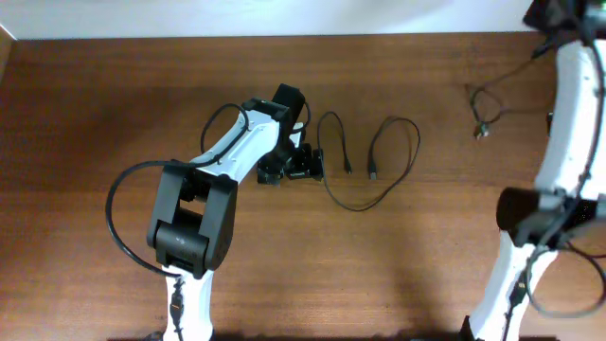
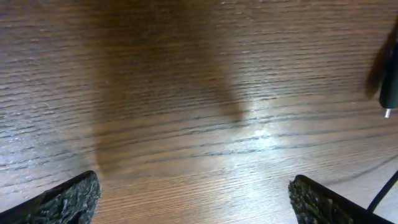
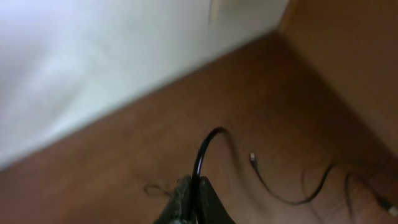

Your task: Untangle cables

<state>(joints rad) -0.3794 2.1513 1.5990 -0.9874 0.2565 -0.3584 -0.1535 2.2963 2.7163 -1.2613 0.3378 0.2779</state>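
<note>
The table (image 1: 114, 85) is showing a brown wood-grain top, with fine dark lines and a soft sheen in the left wrist view. A long cable (image 1: 355, 208), thin, black and limp, is lying on it in loose open curves near the middle. Its two small plugs (image 1: 348, 169) are resting side by side but apart. The left gripper (image 1: 311, 163) is hovering just to the left of this cable, close beside the nearest loop; whether it is touching the loop cannot be told from overhead. In the wrist view its two fingers (image 2: 62, 199), black with a rough pebbled face, are standing spread wide with only bare wood between them. One plug tip (image 2: 388, 93), a blurred black barrel with a small metal end, is sitting at the right edge outside the jaws, and a strand of cord is crossing the lower right corner

A second thin cable (image 3: 201, 154) is lying at the far right corner, well apart from the first. The right gripper (image 3: 193, 200) is pinching it with its jaws fully closed. The cord is rising out of the fingertips in a narrow arch, then trailing away over the wood in a wavy line. A small pale-tipped connector (image 3: 253, 157) is lying just beside that line. A smooth white surface (image 3: 93, 62) is filling the background behind the table edge
</note>
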